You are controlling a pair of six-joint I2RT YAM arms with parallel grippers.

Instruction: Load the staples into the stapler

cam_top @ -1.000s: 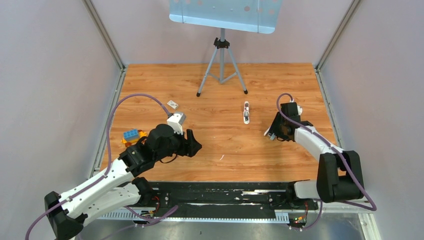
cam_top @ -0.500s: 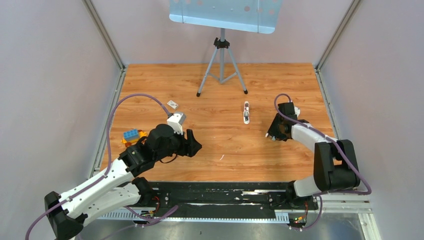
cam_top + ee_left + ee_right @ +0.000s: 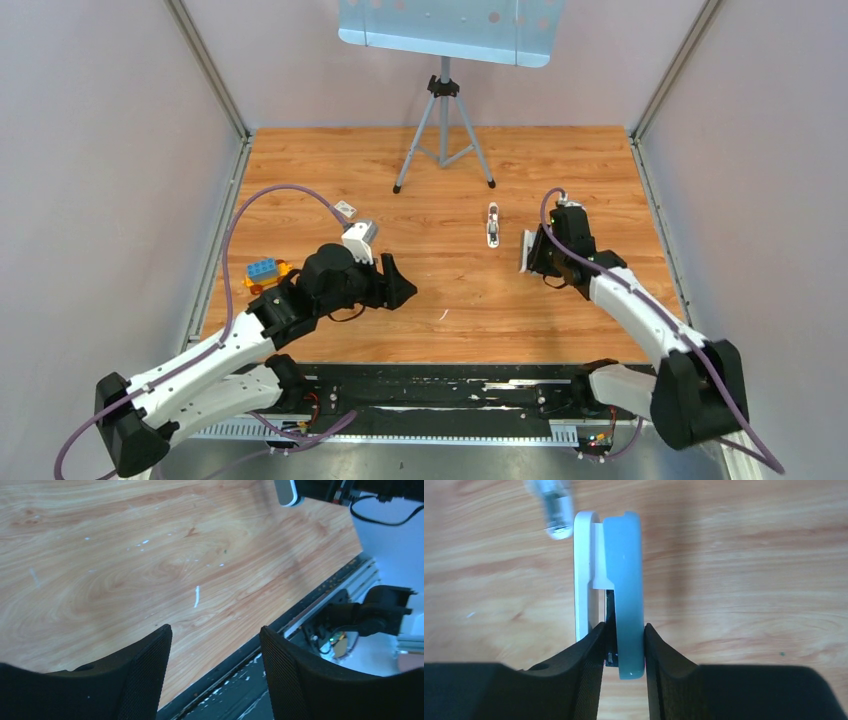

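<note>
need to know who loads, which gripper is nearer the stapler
Right. Right gripper pinches the stapler in its fingers; left gripper hangs open, well off to its left.

The tripod [image 3: 443, 130] stands at the far middle of the table [image 3: 560, 320]. Nearer than it and slightly right lies a small slim piece [image 3: 493, 225], lengthwise front to back. Just to its right the stapler [image 3: 526, 250] sits between the fingers of the right gripper [image 3: 531, 256] – in the wrist view the stapler [image 3: 616, 580] juts out ahead of the gripper [image 3: 624, 630], and the slim piece [image 3: 553, 510] lies beyond its tip, apart from it. On the left half, a small carton [image 3: 346, 209] lies behind the left gripper [image 3: 398, 287]; a toy brick [image 3: 262, 270] sits near the left edge, left of that arm. A thin sliver [image 3: 443, 315] lies mid-table towards the front – ahead of the left gripper [image 3: 215, 640] in its wrist view
</note>
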